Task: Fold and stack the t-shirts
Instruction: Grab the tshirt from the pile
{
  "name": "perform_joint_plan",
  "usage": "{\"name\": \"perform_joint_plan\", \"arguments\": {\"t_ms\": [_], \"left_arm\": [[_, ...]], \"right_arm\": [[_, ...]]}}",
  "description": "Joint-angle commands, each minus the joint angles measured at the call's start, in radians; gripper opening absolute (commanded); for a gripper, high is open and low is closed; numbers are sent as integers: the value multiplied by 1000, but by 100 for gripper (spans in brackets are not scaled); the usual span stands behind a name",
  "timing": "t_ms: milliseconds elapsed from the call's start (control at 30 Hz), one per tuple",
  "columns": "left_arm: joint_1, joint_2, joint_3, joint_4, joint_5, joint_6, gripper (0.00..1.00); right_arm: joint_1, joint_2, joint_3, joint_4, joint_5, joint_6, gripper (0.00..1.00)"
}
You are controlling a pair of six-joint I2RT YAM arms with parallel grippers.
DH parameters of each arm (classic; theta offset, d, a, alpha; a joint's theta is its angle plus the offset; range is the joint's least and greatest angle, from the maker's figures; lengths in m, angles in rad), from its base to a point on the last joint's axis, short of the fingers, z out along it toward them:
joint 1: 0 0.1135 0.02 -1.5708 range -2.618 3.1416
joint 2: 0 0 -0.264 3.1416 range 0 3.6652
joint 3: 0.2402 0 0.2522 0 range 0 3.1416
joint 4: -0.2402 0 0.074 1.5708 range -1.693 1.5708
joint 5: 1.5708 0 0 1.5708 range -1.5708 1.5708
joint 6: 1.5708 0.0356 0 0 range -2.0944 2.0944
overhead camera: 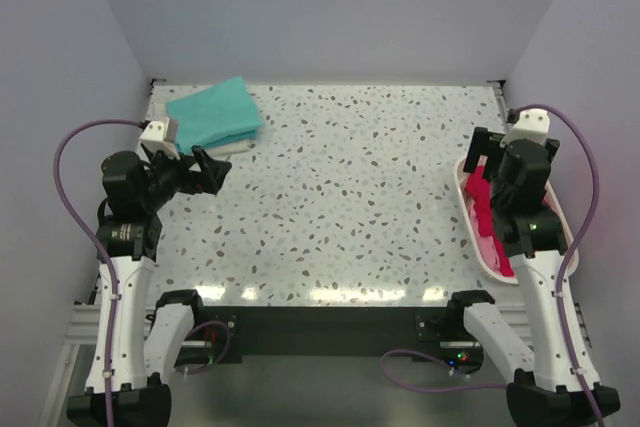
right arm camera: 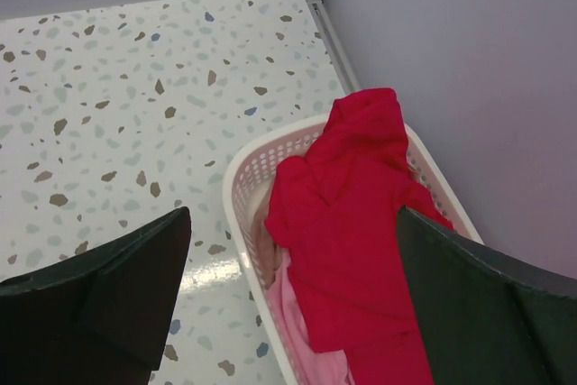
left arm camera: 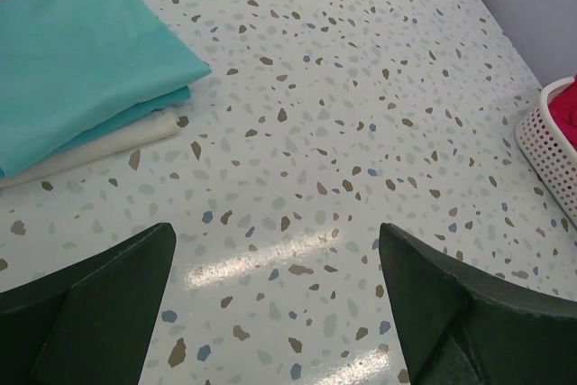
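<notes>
The right claw [right arm camera: 293,223] hangs wide open and empty over the basket [right arm camera: 236,188]. The red tee [right arm camera: 361,178] lies crumpled just below and between its fingers, its long axis running ahead of the claw along the basket. A pink tee [right arm camera: 302,335] peeks out beneath it, perhaps more than one. This arm is much the nearer. The left claw [left arm camera: 275,236], also wide open and empty, is well apart across the tabletop [left arm camera: 361,114]. Ahead to its left, a folded teal tee [left arm camera: 81,60] lies on a cream tee [left arm camera: 117,142].

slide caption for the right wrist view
Open right hand over a white basket holding a crimson t-shirt and a pink t-shirt.
</notes>
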Motion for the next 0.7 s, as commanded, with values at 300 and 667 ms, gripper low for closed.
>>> {"name": "perform_joint_plan", "arguments": {"t_ms": [300,667], "left_arm": [[-13,-9,-6,8,19,12,100],[-22,-25,-57,48,46,-1,100]], "right_arm": [[-4,19,47,-70,-145,-251,99],[-356,219,120,-248,-554,-389,95]]}}
